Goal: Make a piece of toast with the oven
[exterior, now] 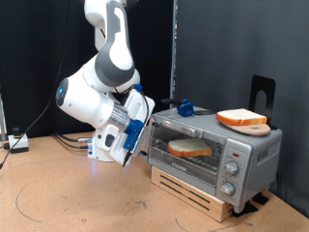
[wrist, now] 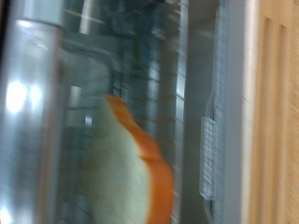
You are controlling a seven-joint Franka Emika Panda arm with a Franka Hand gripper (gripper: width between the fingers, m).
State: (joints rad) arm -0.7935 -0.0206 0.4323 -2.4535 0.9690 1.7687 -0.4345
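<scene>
Exterior view: we see the silver oven (exterior: 214, 155) on a wooden worktop (exterior: 77, 198), door shut, with the piece of toast (exterior: 190, 148) lying on the rack inside. A second slice (exterior: 241, 120) rests on the oven's roof. Our pincer (exterior: 145, 124) sits against the door's left edge; we cannot tell how far open it is. Loading looks done; toasting seems to remain.

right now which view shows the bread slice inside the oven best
The exterior view: the slice lies whole on the rack behind the oven's glass door, with the gripper at that door. The wrist view is blurred and shows only part of the slice, pale face and orange crust.
</scene>
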